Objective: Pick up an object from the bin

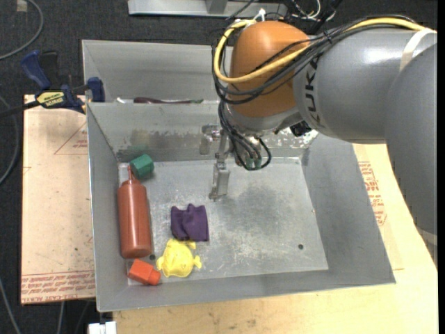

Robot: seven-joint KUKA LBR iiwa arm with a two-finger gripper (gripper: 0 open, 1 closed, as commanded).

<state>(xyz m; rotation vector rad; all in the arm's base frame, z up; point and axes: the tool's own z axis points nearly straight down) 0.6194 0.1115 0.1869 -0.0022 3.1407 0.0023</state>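
- Purple cloth (189,223) lies crumpled, left of the bin's (278,228) centre, with no clear long axis.
- Claw (220,191) hangs near it, toward the far wall. The cloth lies nearward and slightly left.
- Claw opening: cannot tell. Nothing seen held.
- Bottle (134,218) lies along the left wall.

The grey metal bin (229,292) holds five loose things: one reddish-brown bottle (134,218), one small green block (142,165), one small orange block (144,273), one crumpled purple piece (189,223) and one lumpy yellow soft piece (178,259).
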